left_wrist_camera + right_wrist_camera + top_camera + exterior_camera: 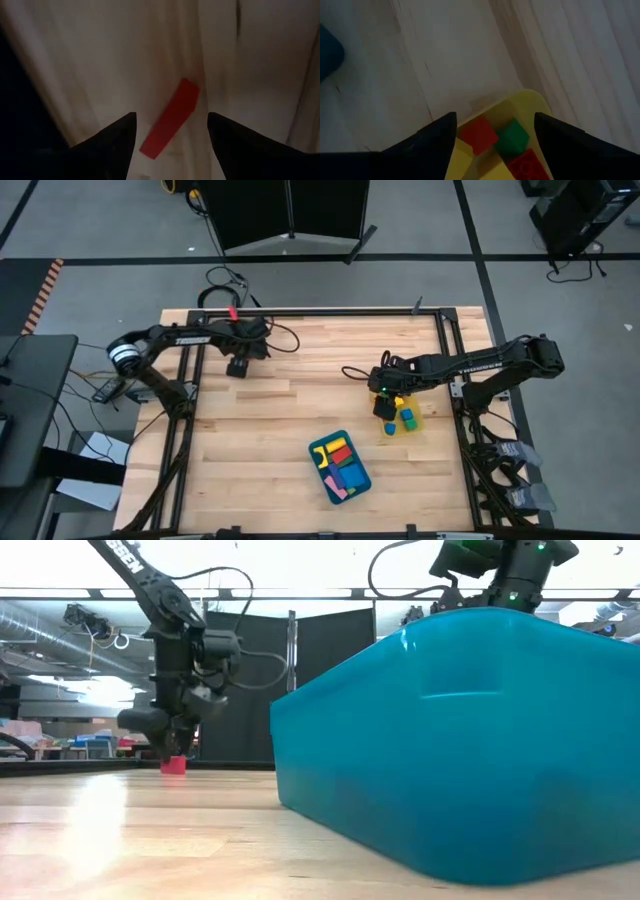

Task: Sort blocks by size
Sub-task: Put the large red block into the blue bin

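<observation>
Closest to the low camera stands the blue tray point(460, 740), already holding long blocks point(341, 463). Left gripper point(170, 131) hovers with fingers spread over a red bar point(170, 118) on the table point(270, 430), probably to grasp it. Right gripper point(495, 131), also open and empty, hangs above the yellow bin point(532, 100) with small cubes point(478, 134).

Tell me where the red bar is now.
The red bar lies on the wood table, between the open fingers of the left hand, far from the blue tray.

Two arms, one blue tray point(340, 480), one yellow bin point(412, 420), one red bar point(170, 118)
</observation>
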You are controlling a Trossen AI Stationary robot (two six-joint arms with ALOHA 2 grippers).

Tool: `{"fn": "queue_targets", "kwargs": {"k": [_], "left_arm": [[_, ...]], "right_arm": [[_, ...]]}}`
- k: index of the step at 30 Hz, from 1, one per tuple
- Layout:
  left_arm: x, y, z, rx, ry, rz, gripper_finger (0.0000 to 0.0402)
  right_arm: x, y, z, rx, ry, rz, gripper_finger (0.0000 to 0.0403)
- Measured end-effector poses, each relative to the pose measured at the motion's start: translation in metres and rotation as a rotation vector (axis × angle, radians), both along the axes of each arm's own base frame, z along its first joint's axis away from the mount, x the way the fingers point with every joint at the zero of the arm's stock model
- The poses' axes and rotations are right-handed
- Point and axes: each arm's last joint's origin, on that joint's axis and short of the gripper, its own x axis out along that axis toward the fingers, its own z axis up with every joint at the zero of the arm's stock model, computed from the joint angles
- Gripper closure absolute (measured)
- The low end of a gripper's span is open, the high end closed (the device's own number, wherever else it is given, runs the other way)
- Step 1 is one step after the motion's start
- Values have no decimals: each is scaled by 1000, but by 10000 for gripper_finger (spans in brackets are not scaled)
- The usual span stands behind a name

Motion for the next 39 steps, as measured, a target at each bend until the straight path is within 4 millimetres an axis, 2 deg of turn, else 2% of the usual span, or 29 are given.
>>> {"fn": "queue_targets", "kwargs": {"k": [4,7,10,13,17,20,24,28,33,36,39], "left_arm": [[1,4,-16,-38,55,13,153],[2,6,-25,-56,89,40,182],[3,6,-29,-74,107,59,252],[6,8,-24,-84,101,99,348],[15,14,-10,-76,10,164,338],[26,4,7,-134,-148,137,338],[40,-19,41,-259,-442,20,338],[56,-54,65,-388,-652,-87,338],[85,-115,69,-448,-784,-255,338],[97,-150,66,-478,-869,-319,338],[106,-175,71,-532,-989,-347,338]], "right_arm": [[0,0,0,0,-1,0,124],[1,0,0,-2,-10,6,125],[3,0,1,-7,-28,18,130],[6,0,2,-12,-60,23,134],[9,0,4,-13,-97,21,140],[9,0,7,-41,-129,-23,144],[6,9,23,-102,-248,-39,146],[-6,19,47,-208,-391,-88,145],[-26,30,70,-334,-542,-201,148],[-33,37,76,-351,-596,-228,151],[-36,43,78,-342,-623,-240,155]]}}
